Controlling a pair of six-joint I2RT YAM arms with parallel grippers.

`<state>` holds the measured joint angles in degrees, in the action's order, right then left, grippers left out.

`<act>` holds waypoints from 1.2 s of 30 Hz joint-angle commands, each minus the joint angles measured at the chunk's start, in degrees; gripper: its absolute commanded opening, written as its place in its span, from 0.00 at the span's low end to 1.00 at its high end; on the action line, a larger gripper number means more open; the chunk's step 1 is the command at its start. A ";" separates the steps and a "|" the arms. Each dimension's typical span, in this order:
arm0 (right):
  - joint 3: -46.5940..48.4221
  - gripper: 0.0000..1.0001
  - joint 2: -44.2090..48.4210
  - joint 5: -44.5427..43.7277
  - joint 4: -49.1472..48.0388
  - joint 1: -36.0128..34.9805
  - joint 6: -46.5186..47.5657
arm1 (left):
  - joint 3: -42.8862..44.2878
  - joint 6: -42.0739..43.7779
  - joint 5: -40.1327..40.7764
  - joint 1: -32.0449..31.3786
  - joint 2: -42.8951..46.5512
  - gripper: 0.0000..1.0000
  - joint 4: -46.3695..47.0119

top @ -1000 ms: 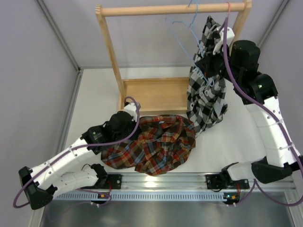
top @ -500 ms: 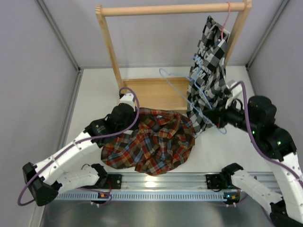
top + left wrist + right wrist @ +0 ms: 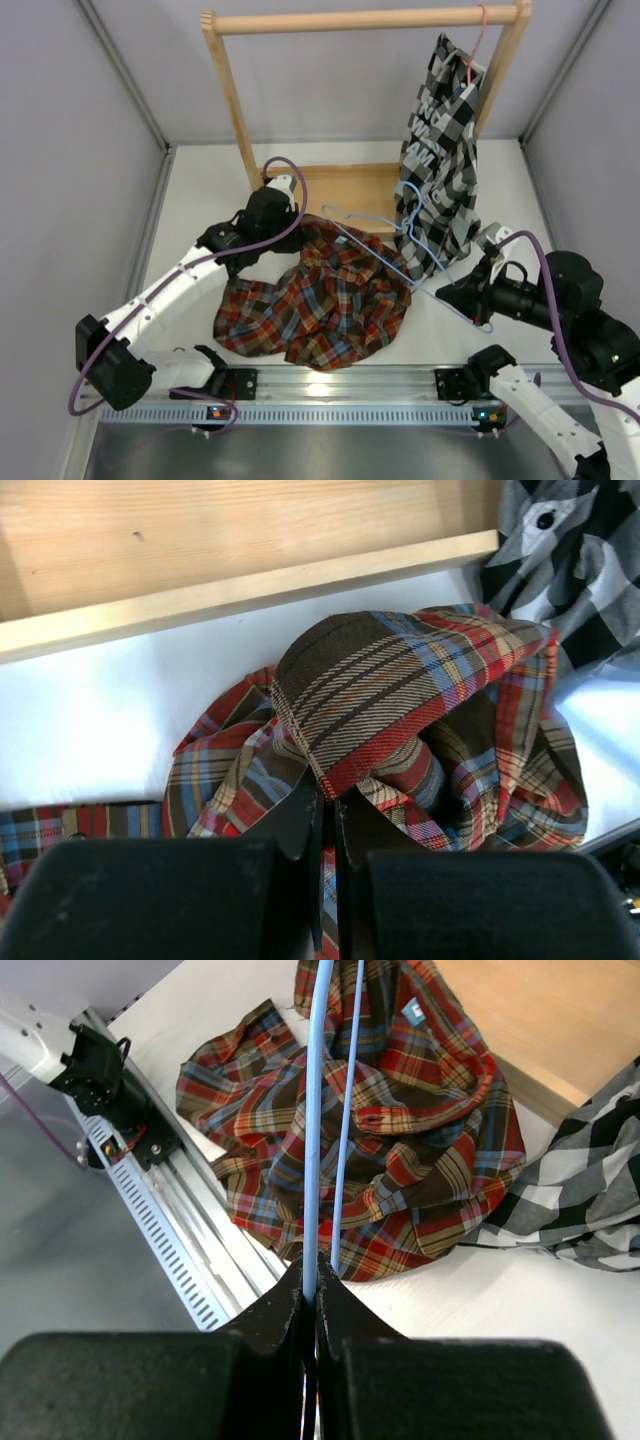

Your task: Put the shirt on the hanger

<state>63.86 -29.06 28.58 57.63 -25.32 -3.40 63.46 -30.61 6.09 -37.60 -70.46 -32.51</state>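
Note:
The plaid shirt lies crumpled on the white table in front of the rack; it also shows in the left wrist view and the right wrist view. My left gripper is shut on a raised fold at the shirt's far edge. My right gripper is shut on the light-blue hanger. It holds the hanger low and tilted over the shirt's right side, with the hook end up beside the checked shirt.
A black-and-white checked shirt hangs from a pink-red hanger on the wooden rack's rail. The rack's wooden base lies just behind the plaid shirt. A metal rail runs along the near edge.
My right arm has taken the blue hanger off the rack rail and brought it down over the plaid shirt. My left gripper has moved back towards the rack base, lifting the shirt's edge.

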 commanded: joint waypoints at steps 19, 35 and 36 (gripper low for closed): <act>-3.03 0.00 -7.41 -3.27 -2.16 -5.62 0.32 | 5.09 2.21 -11.52 0.69 1.90 0.00 1.14; 1.09 0.00 -26.29 -0.54 -12.19 -23.28 8.13 | 13.17 19.00 -19.10 -0.54 5.58 0.00 -17.66; 2.31 0.00 -27.27 -1.67 -12.53 -23.28 8.58 | 13.53 19.71 -19.10 -0.54 6.03 0.00 -19.33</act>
<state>61.34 -53.67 26.63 50.85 -47.24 0.89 72.69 -15.14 -14.20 -37.95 -68.01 -47.77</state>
